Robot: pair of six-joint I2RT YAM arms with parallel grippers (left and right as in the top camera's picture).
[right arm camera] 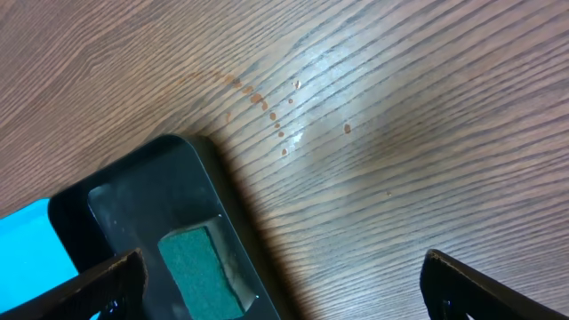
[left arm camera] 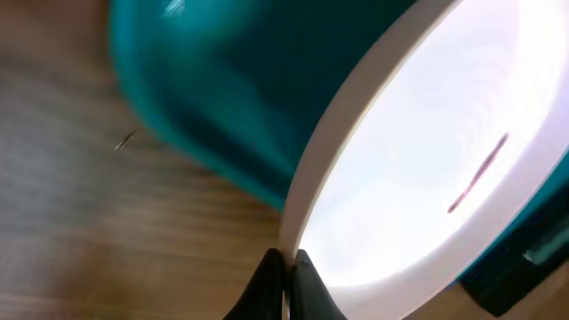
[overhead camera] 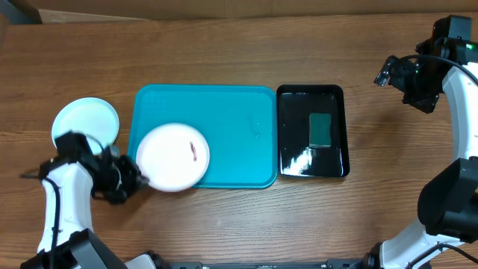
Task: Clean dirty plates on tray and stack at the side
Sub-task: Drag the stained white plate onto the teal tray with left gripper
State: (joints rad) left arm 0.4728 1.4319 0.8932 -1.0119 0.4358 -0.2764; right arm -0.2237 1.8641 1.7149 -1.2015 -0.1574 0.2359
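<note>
Left pincer (left arm camera: 286,267): mine, clamped on the rim of the white plate (left arm camera: 409,178).
White plate: smeared; overhangs the teal tray (overhead camera: 231,104) toward the desk's near-left corner.
Pale blue plate (overhead camera: 86,119): on desk by the left edge.
Right pincer (right arm camera: 283,289): mine, spread wide, near the far-right corner.
Black tray (overhead camera: 310,91): right of teal tray, green sponge (overhead camera: 321,129) inside.

The table (overhead camera: 224,52) has a brown wood-grain surface. Reflected light forms a pale sheen (right arm camera: 320,67) on it. Small brown spots (right arm camera: 267,107) mark the wood.
</note>
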